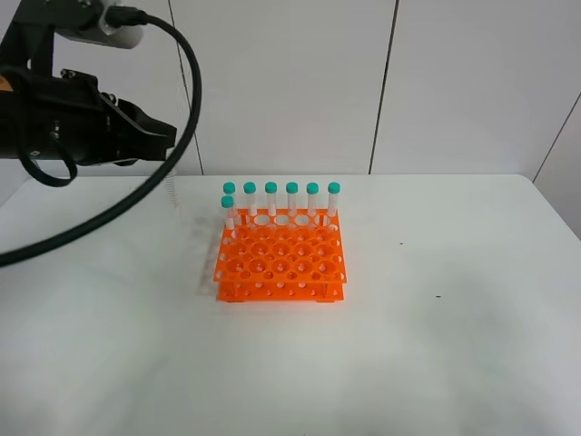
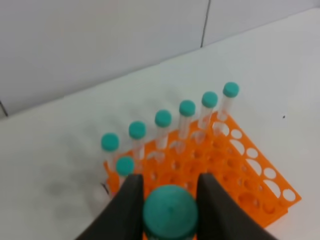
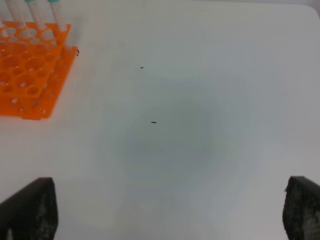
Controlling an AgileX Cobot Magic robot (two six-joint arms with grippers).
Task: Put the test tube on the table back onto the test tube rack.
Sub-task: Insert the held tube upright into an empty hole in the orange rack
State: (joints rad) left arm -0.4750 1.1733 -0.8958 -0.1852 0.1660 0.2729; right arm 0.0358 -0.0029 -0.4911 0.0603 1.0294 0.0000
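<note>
The left arm hangs high over the back left part of the table (image 1: 472,354), its black wrist level and pointing toward the rack (image 1: 281,263). A thick black cable (image 1: 186,118) loops from the arm down past the left edge. The left gripper (image 2: 170,222) is clamped on the test tube (image 2: 169,206); the teal cap sits pinched between the two dark fingers (image 2: 127,210). In the high view the tube shows only faintly, hanging below the fingertips just left of the rack's back left corner. I cannot tell whether its tip touches the tabletop.

The right gripper (image 3: 167,212) is seen only by its own camera. Its jaws are spread wide with nothing in them, over bare tabletop to the right of the rack.

The rack sits mid-table, nearer the back edge. Six tubes (image 1: 292,198) fill its back row and a seventh (image 1: 228,211) stands at the left end of the next row. The other holes are open. Broad white tabletop lies in front of the rack and out to the right edge, marked only by a few dark specks (image 1: 438,296).
</note>
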